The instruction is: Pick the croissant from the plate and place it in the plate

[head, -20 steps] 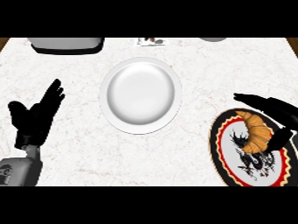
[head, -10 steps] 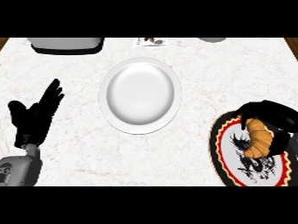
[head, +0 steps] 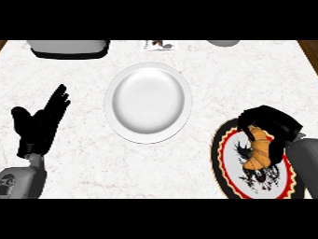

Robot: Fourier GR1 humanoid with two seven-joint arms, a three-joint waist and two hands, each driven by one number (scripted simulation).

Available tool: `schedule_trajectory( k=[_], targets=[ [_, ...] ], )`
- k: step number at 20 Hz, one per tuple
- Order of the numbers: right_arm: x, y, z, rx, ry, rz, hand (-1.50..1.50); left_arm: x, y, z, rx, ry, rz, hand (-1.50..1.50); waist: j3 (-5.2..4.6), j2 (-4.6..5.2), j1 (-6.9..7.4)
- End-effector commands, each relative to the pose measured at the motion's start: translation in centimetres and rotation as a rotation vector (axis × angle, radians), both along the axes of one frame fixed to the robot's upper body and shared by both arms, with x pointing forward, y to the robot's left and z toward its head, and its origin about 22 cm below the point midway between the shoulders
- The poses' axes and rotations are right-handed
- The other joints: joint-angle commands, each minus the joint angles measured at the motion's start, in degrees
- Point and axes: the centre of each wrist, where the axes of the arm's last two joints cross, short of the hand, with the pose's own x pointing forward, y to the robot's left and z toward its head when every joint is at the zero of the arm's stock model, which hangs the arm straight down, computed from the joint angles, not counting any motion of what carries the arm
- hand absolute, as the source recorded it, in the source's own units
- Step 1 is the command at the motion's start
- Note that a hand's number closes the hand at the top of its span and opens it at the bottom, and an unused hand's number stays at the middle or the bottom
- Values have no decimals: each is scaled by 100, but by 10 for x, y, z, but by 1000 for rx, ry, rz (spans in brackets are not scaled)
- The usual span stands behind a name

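Right hand [head: 270,122] fingers curled round croissant [head: 260,151] top end on patterned plate [head: 223,158], bench's right edge. Likely light, flaky, crushable; take mid-body. Left hand [head: 38,122] open, resting.

the light is bright and even across the pale marble counter [head: 86,154], with no clear single source and no hot spots. the white plate [head: 148,102] in the middle shows a soft grey shading inside its rim, lighter at the centre, and only a faint shadow along its near edge. the black left hand [head: 41,122] and right hand [head: 268,122] read as flat dark shapes with almost no surface detail. the patterned plate [head: 224,161] at the near right keeps clear colours. round plates look stretched from near to far. things along the far edge are cut off.
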Motion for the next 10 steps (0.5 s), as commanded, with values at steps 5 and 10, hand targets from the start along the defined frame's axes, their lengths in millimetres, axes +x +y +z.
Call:
schedule_trajectory(
  k=[5, 10],
  targets=[
    [15, 178, 11, 101, -67, -134, 150, 6, -12, 3, 9, -5, -57, 0, 85, -11, 440],
    [24, 217, 63, 162, -331, -361, 150, 7, -17, 1, -5, 8, -74, 0, 115, -76, 515]
  ],
)
